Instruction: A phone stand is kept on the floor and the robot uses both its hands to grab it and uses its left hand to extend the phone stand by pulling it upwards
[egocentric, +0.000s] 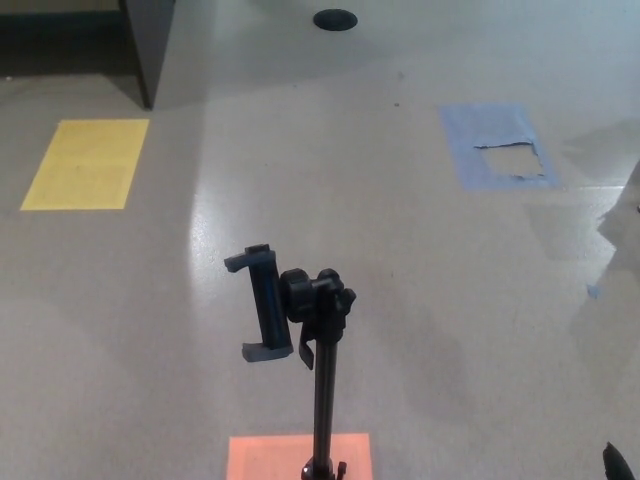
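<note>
The black phone stand rises upright from an orange floor patch at the bottom centre of the head view. Its clamp-style phone holder sits at the top, left of a black knob joint, and holds no phone. Only a small black tip of my right hand shows at the bottom right corner, well away from the stand. My left hand is out of sight.
A yellow rectangle marks the floor at far left and a torn blue taped patch at far right. A dark furniture leg stands at the top left, a black disc at the top centre.
</note>
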